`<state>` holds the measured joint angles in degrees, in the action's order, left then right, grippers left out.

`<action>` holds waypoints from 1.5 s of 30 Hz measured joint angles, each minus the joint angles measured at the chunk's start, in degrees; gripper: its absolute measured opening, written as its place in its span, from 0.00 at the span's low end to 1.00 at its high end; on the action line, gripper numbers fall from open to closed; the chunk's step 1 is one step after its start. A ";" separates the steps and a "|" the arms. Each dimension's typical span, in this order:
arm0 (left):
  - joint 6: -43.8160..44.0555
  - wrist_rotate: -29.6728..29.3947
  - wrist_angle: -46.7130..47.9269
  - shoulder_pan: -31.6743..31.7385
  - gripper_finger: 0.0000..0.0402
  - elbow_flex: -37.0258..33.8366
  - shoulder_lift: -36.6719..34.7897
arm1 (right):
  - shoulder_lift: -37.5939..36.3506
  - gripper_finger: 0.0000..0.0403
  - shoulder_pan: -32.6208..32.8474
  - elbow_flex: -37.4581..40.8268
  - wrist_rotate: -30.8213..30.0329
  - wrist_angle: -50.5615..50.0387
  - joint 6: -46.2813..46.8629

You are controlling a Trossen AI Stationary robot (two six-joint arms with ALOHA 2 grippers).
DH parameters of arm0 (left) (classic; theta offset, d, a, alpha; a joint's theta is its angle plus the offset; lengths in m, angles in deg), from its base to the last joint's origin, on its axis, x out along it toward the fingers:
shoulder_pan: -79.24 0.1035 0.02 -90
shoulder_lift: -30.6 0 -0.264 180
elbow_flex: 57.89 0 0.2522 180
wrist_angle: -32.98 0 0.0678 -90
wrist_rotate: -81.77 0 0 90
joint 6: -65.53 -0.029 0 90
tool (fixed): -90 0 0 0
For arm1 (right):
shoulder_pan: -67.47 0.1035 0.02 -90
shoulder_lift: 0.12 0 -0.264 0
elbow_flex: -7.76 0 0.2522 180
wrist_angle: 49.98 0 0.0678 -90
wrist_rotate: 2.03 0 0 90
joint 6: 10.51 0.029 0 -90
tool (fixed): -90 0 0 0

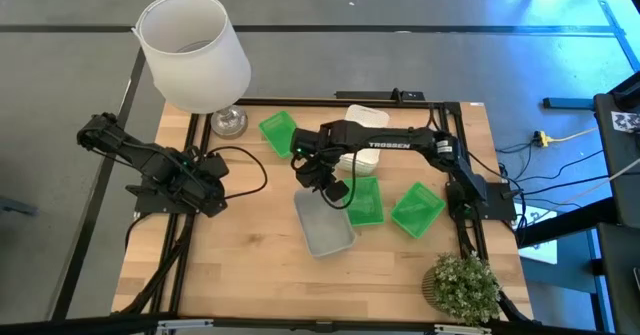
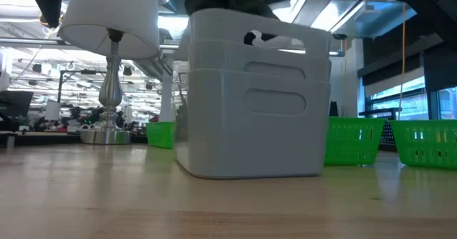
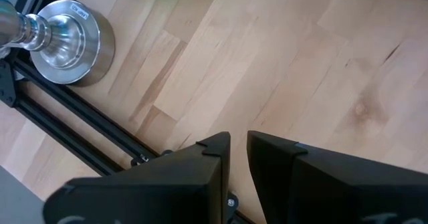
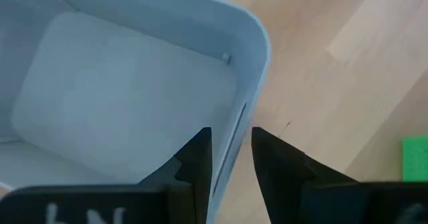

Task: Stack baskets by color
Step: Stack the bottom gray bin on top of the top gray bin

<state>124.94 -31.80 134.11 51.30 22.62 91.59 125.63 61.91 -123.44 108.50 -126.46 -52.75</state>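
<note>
Three translucent grey baskets stand nested at mid-table: each upper one (image 2: 250,39) sits inside the one below (image 2: 250,125), and the lowest rests on its base. My right gripper (image 1: 330,187) is at the far end of the stack, part open at the upper basket (image 4: 127,97). Green baskets lie at the far left (image 1: 277,132) and right of the stack (image 1: 365,200), (image 1: 417,208). White baskets (image 1: 362,118) lie at the far side. My left gripper (image 3: 239,150) hangs shut over bare wood at the table's left edge, holding nothing. My right gripper is at the upper grey basket's end wall (image 4: 231,127), beside the handle slot. One finger (image 4: 194,160) is inside the basket and the other (image 4: 274,160) outside. The fingers slant down from above. The basket stands upright, nested in the one below.
A lamp with a large white shade (image 1: 195,50) and a silver base (image 1: 228,122) stands at the far left corner. A potted plant (image 1: 462,285) sits at the near right corner. Bare wood lies along the near edge and left of the stack.
</note>
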 joint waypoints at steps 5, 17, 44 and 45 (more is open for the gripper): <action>0.00 0.02 0.00 0.00 0.11 0.00 0.00 | 0.00 0.26 0.32 -5.26 -0.01 -2.68 0.00; -2.26 -2.18 -0.57 0.00 0.11 0.00 0.00 | -8.36 0.26 2.07 -11.54 0.26 -15.81 1.23; -14.99 -11.82 -16.11 -6.04 0.11 0.00 0.17 | -11.54 0.26 7.01 23.45 -8.05 -4.27 22.38; -14.98 -11.81 -16.11 -6.05 0.11 0.00 0.17 | -11.53 0.26 7.20 24.11 -8.37 -2.59 22.35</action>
<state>109.97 -43.61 118.00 45.25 22.62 91.77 114.10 69.11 -99.34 100.13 -129.06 -30.40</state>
